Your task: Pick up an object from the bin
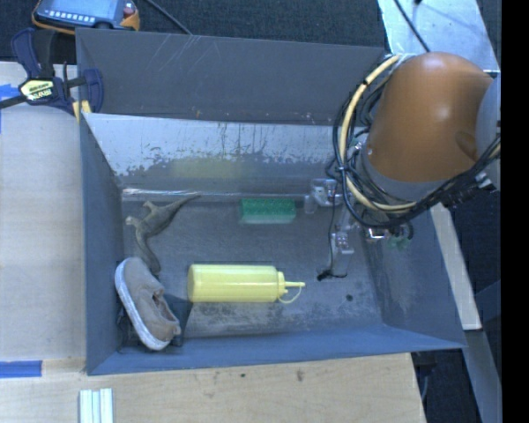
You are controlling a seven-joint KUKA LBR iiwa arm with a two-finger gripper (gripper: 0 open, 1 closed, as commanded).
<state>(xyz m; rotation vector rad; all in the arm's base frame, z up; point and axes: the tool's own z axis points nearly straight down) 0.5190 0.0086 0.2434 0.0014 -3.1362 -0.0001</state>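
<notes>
The gripper (339, 256) is hovering, open or closed unclear, just beside the nozzle of a yellow plastic squeeze bottle (234, 284) lying near the grey metal bin's (229, 77) front wall; likely light and slippery, best gripped across its body.

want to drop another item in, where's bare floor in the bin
Bare floor between the green block and the yellow bottle, and the front right corner past the bottle's nozzle, near the gripper. Crowded front left: shoe and toy lizard.
</notes>
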